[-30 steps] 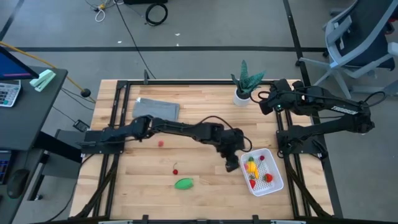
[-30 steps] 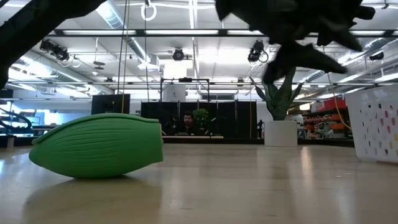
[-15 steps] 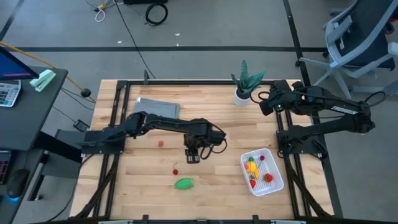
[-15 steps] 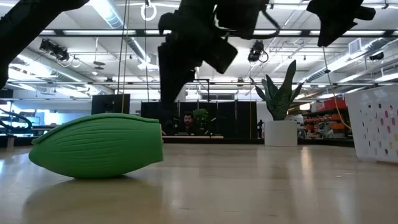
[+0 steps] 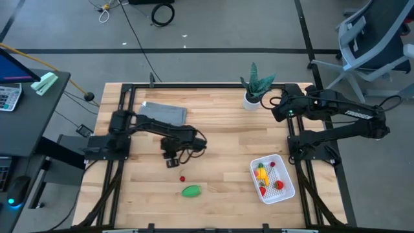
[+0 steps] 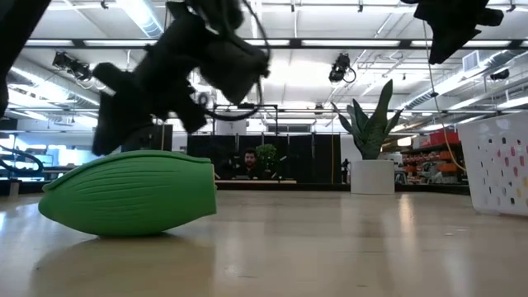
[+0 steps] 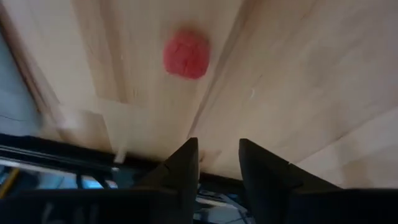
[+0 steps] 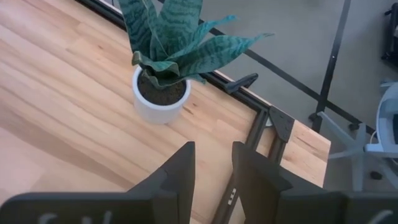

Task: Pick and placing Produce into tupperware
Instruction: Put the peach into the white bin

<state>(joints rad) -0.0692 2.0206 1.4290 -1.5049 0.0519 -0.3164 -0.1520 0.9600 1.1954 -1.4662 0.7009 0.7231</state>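
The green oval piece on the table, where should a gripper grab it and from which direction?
Across the narrow middle of the green oval piece, from straight above. It lies flat on its side with tapered ends, clear of the small red piece, so its broad midsection probably gives the surest hold.

Robotics lab or industrial workspace. Wooden tabletop (image 5: 213, 129) on a black metal frame, center of the high view, standing on grey concrete floor (image 5: 213, 58) with dark tape lines. Loose cables (image 5: 162, 11) on the floor at top. Office chair (image 5: 375, 35) upper right, desk with monitor (image 5: 11, 68) at left edge. Low view: open ceiling with strip lights (image 6: 256, 43), ducts, dark equipment racks (image 6: 313, 157) behind.
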